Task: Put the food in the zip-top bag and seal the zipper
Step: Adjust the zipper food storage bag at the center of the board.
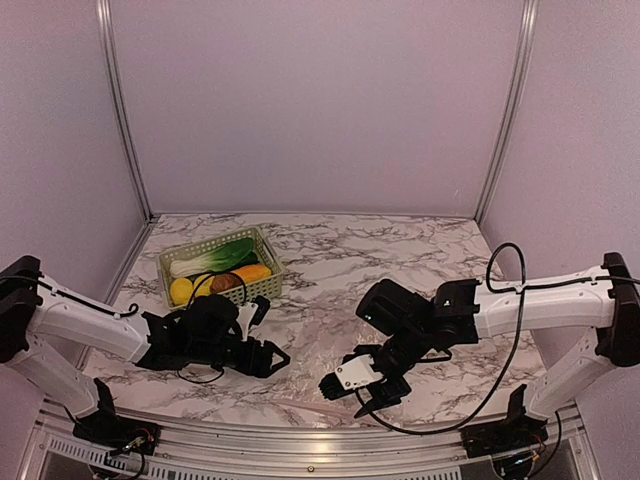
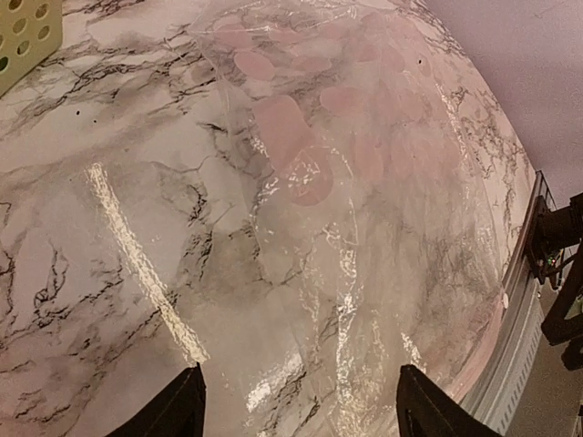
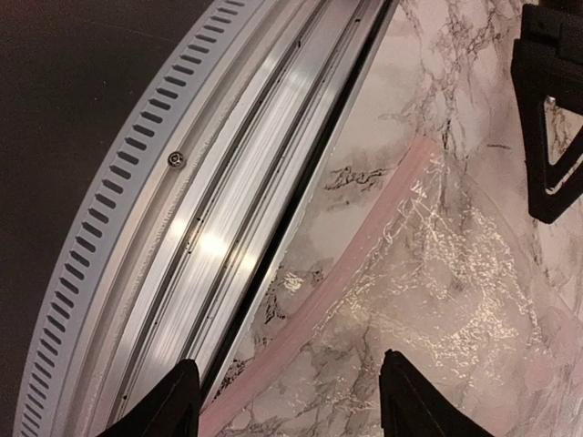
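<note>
The zip-top bag point(image 2: 364, 209) lies flat and empty on the marble table between my two arms. It is clear and crinkly, with pale pink spots. Its pinkish zipper point(image 3: 346, 264) runs along the table's near edge. My left gripper point(image 2: 301, 405) is open, hovering low over the bag's left part. My right gripper point(image 3: 287, 387) is open above the zipper strip, holding nothing. The food sits in a light green basket point(image 1: 172, 262) at the back left: bok choy point(image 1: 212, 258), an orange-yellow fruit point(image 1: 251, 273), a lemon point(image 1: 181, 290) and a brown piece point(image 1: 226, 282).
The metal frame rail point(image 3: 209, 237) runs just beyond the table's near edge, close to my right gripper. The left gripper's black fingers point(image 3: 547, 118) show at the top right of the right wrist view. Purple walls enclose the back and sides.
</note>
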`<state>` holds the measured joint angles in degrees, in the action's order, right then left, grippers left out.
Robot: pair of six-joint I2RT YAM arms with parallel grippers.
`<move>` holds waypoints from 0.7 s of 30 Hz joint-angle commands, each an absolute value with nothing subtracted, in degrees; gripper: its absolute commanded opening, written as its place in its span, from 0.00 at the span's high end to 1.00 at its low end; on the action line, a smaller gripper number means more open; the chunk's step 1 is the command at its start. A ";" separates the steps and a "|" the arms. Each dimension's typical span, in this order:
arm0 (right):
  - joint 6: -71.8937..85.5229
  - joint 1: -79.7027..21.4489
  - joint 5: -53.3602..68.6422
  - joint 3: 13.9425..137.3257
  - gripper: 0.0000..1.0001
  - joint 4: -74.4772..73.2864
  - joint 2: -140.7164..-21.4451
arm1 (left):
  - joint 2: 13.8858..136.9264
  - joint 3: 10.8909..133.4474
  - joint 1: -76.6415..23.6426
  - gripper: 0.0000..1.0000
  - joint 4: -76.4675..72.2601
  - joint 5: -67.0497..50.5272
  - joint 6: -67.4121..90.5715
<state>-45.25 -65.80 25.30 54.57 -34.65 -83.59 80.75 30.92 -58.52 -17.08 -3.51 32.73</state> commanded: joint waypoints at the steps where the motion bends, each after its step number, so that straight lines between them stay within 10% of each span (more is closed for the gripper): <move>1: -45.61 -65.93 23.22 55.02 0.35 -36.72 -81.23 | 87.43 33.00 -59.13 0.26 -21.78 -7.11 39.56; 7: -45.64 -64.84 21.58 53.12 0.36 -35.95 -80.05 | 96.20 39.92 -59.41 0.37 -23.27 -10.73 38.92; 17: -44.43 -57.25 21.31 52.62 0.40 -36.52 -77.15 | 108.97 54.03 -59.16 0.94 -26.55 -9.13 42.77; 21: -41.63 -50.55 19.92 51.25 0.43 -34.08 -74.86 | 111.71 59.61 -57.88 1.00 -27.06 -4.59 44.81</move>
<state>-44.58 -55.83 21.61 52.40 -35.57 -77.30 109.47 54.83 -59.02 -24.58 -9.04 42.48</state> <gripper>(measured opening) 0.579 0.012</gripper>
